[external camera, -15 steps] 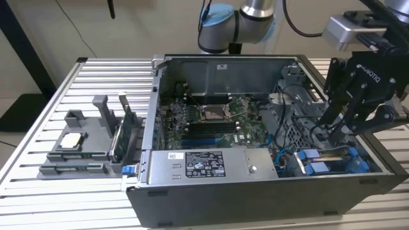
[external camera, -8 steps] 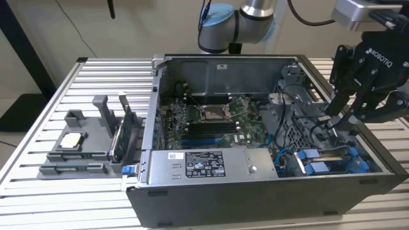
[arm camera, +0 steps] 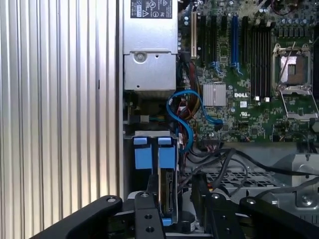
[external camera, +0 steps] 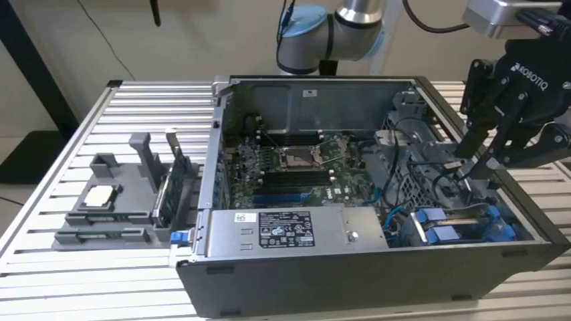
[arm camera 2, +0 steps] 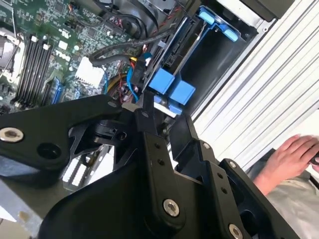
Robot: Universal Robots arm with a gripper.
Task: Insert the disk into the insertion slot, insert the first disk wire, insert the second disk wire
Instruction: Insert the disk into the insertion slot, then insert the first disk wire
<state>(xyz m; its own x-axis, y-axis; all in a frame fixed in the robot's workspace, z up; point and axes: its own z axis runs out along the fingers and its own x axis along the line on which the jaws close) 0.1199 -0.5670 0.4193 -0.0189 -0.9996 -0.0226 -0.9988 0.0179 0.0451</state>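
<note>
Down at the computer case's [external camera: 357,274] near corner on the exterior view's right, the disk [arm camera: 167,191] stands on edge in the insertion slot [external camera: 459,224], blue carrier tabs [arm camera: 155,154] side by side; the gripper [arm camera: 174,179] hovers above the case, jaws apart, nothing clamped; a blue cable [arm camera: 182,107] loops just beside the slot; the grey power-supply box [external camera: 285,227] lies along the case's near edge; a person's hand [arm camera 2: 291,154] lies past the slatted table's [external camera: 89,267] edge
</note>
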